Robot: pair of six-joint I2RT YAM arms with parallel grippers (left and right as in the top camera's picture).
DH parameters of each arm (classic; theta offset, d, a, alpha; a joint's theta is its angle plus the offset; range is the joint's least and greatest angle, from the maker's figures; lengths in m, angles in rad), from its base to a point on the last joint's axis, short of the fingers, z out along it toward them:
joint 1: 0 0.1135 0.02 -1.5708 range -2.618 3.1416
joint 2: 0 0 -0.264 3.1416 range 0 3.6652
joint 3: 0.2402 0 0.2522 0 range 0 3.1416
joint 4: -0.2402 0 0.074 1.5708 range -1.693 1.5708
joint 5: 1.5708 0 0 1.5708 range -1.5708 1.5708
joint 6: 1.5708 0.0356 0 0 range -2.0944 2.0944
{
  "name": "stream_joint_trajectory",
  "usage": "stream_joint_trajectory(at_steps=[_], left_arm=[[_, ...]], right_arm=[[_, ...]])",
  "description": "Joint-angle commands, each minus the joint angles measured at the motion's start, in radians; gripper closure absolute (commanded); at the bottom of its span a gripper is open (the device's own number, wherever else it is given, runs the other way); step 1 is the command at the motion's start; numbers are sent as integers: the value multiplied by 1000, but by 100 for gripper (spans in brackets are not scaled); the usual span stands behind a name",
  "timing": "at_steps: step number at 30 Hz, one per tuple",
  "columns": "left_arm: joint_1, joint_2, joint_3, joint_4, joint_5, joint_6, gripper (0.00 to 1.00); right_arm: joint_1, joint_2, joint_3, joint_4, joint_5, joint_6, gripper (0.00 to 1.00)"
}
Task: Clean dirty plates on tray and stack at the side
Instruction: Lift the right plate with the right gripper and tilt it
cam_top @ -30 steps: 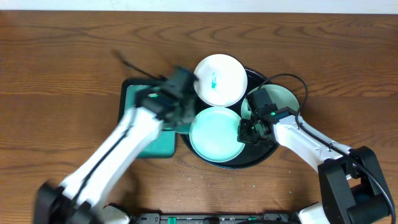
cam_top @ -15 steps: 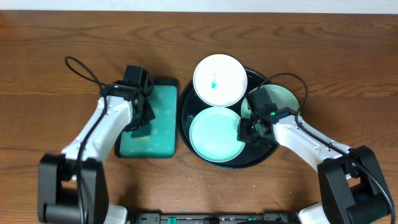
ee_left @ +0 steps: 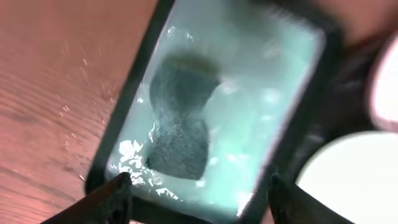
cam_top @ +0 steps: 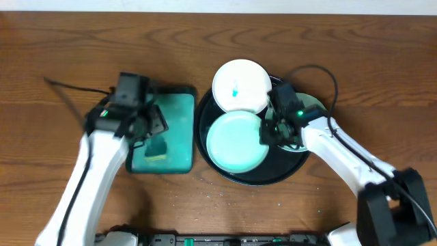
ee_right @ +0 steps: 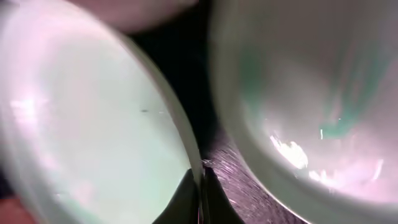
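1. Three small white plates sit on the round black tray (cam_top: 274, 169), which lies on the wooden table (cam_top: 68, 41) right of centre.
2. The rear plate (cam_top: 240, 87) rests at the tray's far edge, overhanging the rim, with a short teal smear at its centre.
3. The front plate (cam_top: 235, 145) fills the near left part of the tray and looks evenly pale teal. Its far edge touches or slips just under the rear plate.
4. The third plate (cam_top: 313, 104) lies at the tray's right side, mostly hidden beneath the right arm.
5. The right tool (cam_top: 268, 131) is at the front plate's right edge. In the right wrist view its fingers (ee_right: 186, 200) are pinched narrowly on that plate's rim (ee_right: 93, 137). A neighbouring plate with a teal streak shows to the right, across a strip of black tray.
6. The left tool (cam_top: 146, 131) hangs over the rectangular teal tray (cam_top: 176, 113), just left of the black tray.
7. In the blurred left wrist view the left tool (ee_left: 199, 200) is spread wide and holds nothing. The dark sponge (ee_left: 180, 127) lies below it in the wet teal tray.
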Motion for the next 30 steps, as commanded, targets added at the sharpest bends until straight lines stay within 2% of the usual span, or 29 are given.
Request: stream_joint_trajectory(at_steps=[1,5,8,14,19,25,30], left_arm=[[4,-129,24,-10,-2,10,27],[4,-260,24,-10,-2,10,25],[4,-333,24,-10,-2,10,21],[4,-394,24,-10,-2,10,20],[4,-391,23,-10,-2,10,20],[4,-378,23,-10,-2,10,20],[4,-369,23,-10,-2,10,20]], right_arm=[[61,-85,109,8,71,-82,99],[154,-101,191,71,151,-131,99],[239,-90,198,198,229,-160,99],[343,13,198,401,446,-175,99],[389,55,198,520,487,-299,99],[514,54,198,644,790,-529,99],[609,54,198,744,969,-709,99]])
